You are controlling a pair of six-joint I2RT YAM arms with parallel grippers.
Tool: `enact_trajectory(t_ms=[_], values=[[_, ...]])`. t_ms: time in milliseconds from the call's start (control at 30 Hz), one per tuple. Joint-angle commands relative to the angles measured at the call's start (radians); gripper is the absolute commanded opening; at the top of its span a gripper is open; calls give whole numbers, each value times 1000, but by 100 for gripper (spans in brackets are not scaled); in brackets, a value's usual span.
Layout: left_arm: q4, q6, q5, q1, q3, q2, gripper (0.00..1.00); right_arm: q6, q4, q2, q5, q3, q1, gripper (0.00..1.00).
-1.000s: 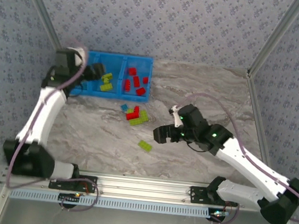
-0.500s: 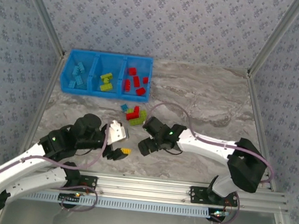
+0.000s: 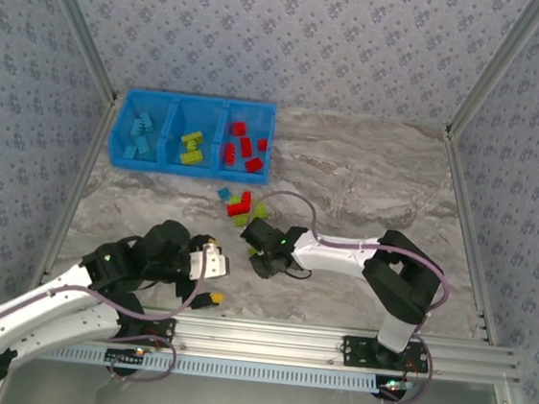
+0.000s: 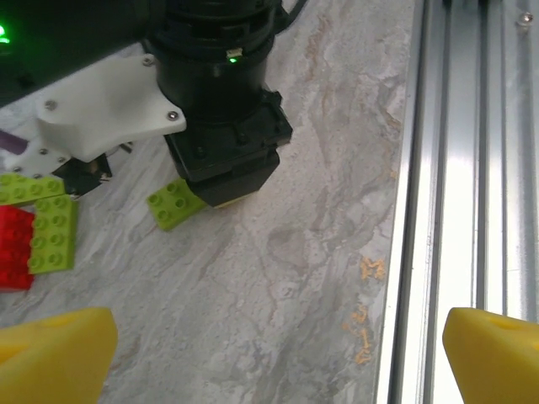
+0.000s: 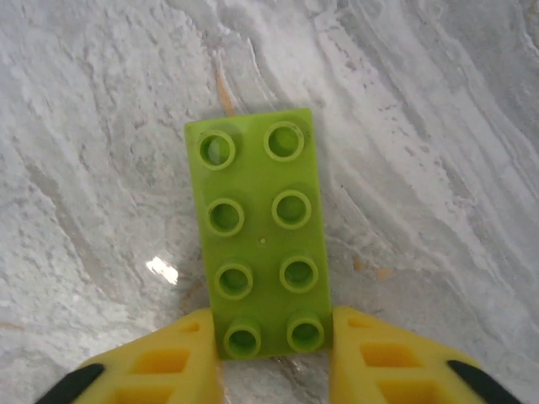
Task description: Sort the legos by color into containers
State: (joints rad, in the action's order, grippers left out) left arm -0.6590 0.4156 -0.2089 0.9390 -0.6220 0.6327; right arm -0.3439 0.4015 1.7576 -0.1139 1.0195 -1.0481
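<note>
Pinching a lime green brick (image 5: 259, 244) at its six-o'clock end is the right gripper (image 5: 274, 341); the left gripper (image 4: 271, 353) is hovering spread.

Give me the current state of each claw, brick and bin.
left claw, open, empty.
right claw, shut on lime green brick.
lime green brick, flat on table, studs up.
blue bin, holds sorted bricks, three compartments.
loose bricks, unsorted on table.

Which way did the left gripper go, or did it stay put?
Yes, it moved. The left gripper was over the bin a second ago. Now it is far from the bin, down by the near rail.
</note>
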Motion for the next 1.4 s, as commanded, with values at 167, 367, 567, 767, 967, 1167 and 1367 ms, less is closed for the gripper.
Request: enact_trajectory(t_ms=[167, 367, 567, 767, 967, 1167, 1367], values=[[50, 4, 146, 9, 11, -106, 99, 12, -67, -156, 3, 17, 11, 23], [116, -125, 375, 6, -14, -213, 99, 16, -137, -193, 18, 114, 48, 20], [164, -311, 665, -115, -30, -328, 99, 31, -240, -21, 49, 370, 109, 21], [114, -293, 781, -203, -42, -281, 99, 131, -185, 302, 19, 770, 168, 21], [110, -285, 727, -252, -40, -226, 99, 181, 38, 625, 20, 1279, 213, 24], [109, -270, 688, -261, -35, -207, 99, 194, 348, 935, 89, 1845, 239, 44], [102, -260, 687, -263, -33, -199, 99, 186, 547, 1054, 120, 2154, 253, 45]])
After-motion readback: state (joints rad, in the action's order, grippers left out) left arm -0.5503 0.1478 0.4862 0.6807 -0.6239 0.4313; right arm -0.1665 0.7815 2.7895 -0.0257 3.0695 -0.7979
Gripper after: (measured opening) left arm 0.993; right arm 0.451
